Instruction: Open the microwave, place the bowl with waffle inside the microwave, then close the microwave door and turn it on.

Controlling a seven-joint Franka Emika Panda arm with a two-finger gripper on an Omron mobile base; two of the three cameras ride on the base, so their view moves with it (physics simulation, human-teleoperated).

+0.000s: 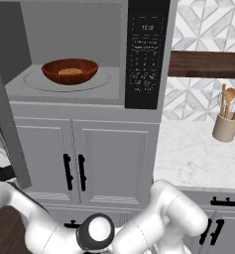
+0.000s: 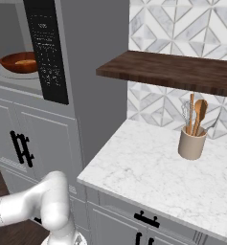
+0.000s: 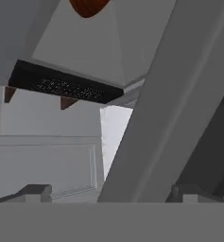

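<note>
— Count? One microwave point(image 1: 89, 54), one bowl point(image 1: 70, 71) with one waffle point(image 1: 70, 71), both on the round turntable point(image 1: 96, 84), near its centre.

— And beside it? One utensil cup point(image 2: 192, 142) with wooden spoons point(image 2: 199, 112), near the back edge of the marble counter point(image 2: 148, 172); one wooden shelf point(image 2: 172, 69) above.

— Hidden or cut off? Microwave door point(image 1: 5, 119) swung wide, seen edge-on at far left, handle hard to make out. Control panel point(image 1: 146, 54) readable only as small white marks.

— Tool? Gripper point(image 3: 111, 194) spread wide, pinching nothing, close against the door's grey frame in the hand view.

— Room? Bare marble in front of the cup; cavity clear around the bowl.
</note>
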